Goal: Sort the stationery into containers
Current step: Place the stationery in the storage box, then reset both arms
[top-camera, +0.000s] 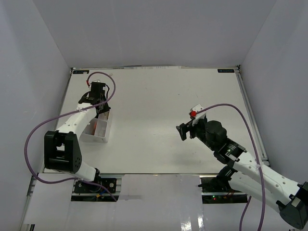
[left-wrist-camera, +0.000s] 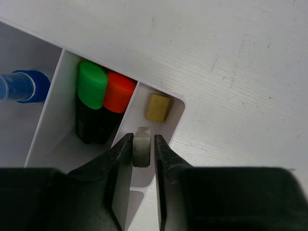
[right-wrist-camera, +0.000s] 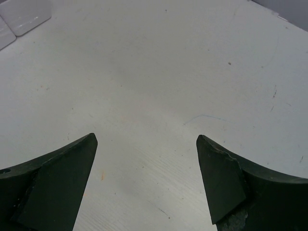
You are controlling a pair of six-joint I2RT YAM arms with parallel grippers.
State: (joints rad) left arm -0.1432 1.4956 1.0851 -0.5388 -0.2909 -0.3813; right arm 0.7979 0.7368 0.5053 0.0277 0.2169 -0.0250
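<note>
1. grey block sits between the left gripper jaws, which are nearly closed; can't tell if it's clamped.
2. block is above the tray corner cell, tan block just beyond.
3. next cell: highlighters, green and orange caps, side by side.
4. right gripper spread wide above the table.
</note>
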